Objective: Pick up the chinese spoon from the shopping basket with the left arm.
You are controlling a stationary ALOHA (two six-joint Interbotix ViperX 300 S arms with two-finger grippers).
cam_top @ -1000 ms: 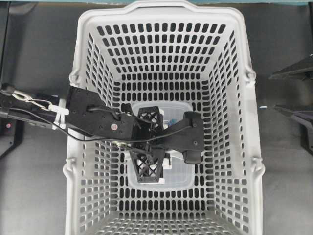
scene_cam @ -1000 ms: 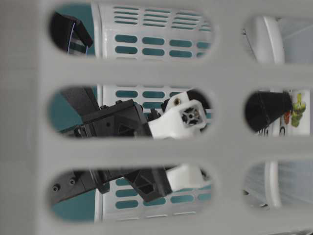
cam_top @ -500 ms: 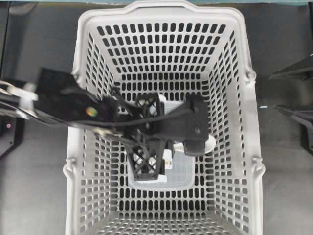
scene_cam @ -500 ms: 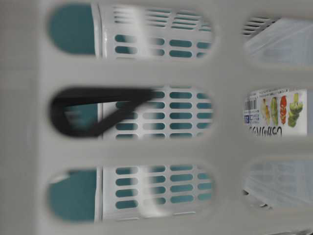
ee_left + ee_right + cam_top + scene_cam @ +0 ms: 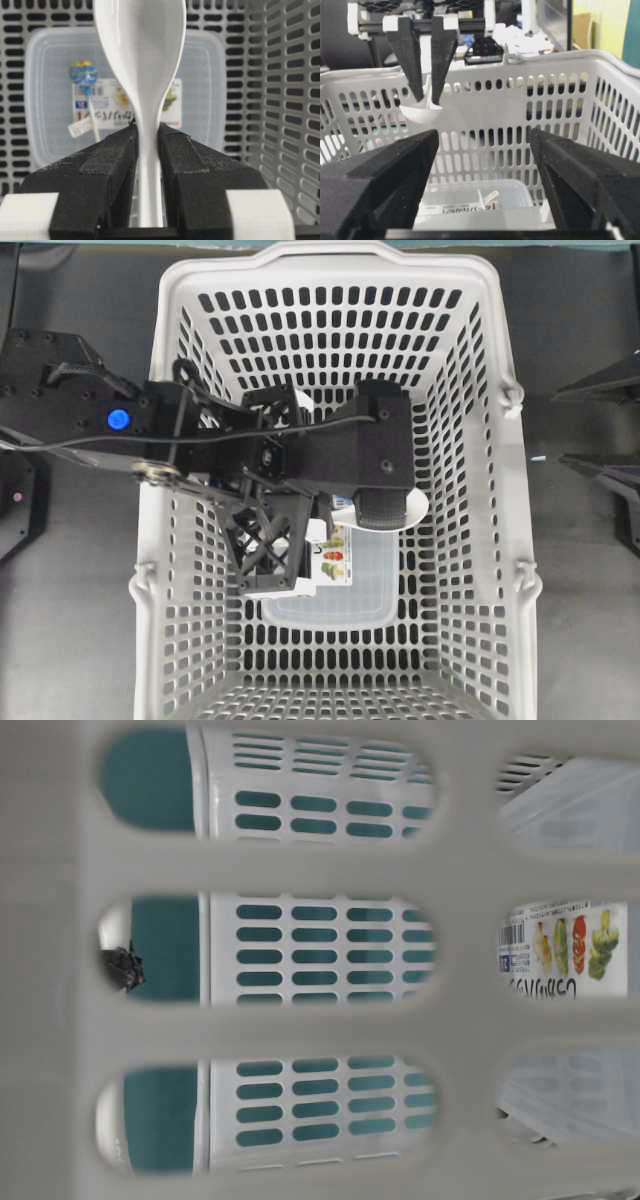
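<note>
The white chinese spoon (image 5: 142, 60) is gripped by its handle between my left gripper's (image 5: 148, 137) black fingers, bowl pointing forward. In the right wrist view the left gripper (image 5: 427, 97) hangs pointing down near the height of the shopping basket's rim (image 5: 545, 62), with the spoon (image 5: 420, 112) clear of the floor. In the overhead view the left arm (image 5: 330, 455) reaches over the basket (image 5: 330, 255) and part of the spoon's bowl (image 5: 420, 506) shows beside the wrist camera. My right gripper (image 5: 482, 165) is open and empty.
A clear rectangular container with a printed label (image 5: 350, 595) lies on the basket floor under the spoon; it also shows in the left wrist view (image 5: 200, 100), with a lollipop (image 5: 82, 72) lying across its label. Black right-arm parts (image 5: 600, 390) sit beyond the basket's right side.
My left gripper has risen with the spoon, leaving the table-level view. The container stays on the floor.
</note>
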